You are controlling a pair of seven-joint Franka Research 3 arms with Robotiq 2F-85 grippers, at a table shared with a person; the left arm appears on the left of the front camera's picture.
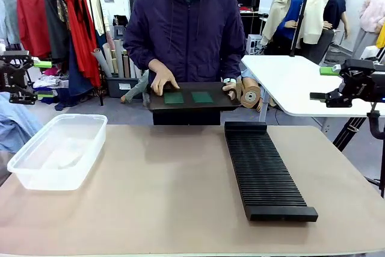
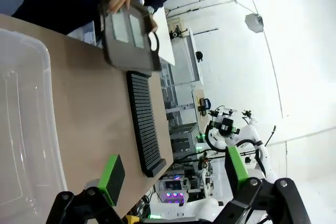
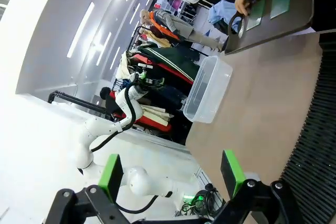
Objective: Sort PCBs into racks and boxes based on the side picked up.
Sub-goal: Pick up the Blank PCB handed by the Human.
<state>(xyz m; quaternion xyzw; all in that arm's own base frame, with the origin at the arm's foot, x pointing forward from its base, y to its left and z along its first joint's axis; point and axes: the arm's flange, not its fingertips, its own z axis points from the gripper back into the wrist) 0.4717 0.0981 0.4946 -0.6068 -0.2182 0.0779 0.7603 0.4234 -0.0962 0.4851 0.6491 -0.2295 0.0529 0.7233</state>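
Note:
Two green PCBs (image 1: 174,97) (image 1: 202,97) lie flat on a smooth black tray (image 1: 192,106) that a person holds in both hands at the table's far edge. The clear box (image 1: 57,148) stands on the left of the table, and the long slotted black rack (image 1: 264,170) lies right of the middle. My left gripper (image 1: 37,79) hovers open off the table's left side, above the box (image 2: 21,129). My right gripper (image 1: 325,83) hovers open off the right side, past the rack (image 3: 315,145). Both wrist views look across at the tray (image 2: 128,45) (image 3: 283,22); neither gripper (image 2: 173,174) (image 3: 172,174) holds anything.
The tan table (image 1: 162,191) is bare between box and rack. A white table (image 1: 295,82) stands behind at the right, with cardboard rolls (image 1: 249,94) beside it. A clothes rail (image 1: 60,10) stands at the back left.

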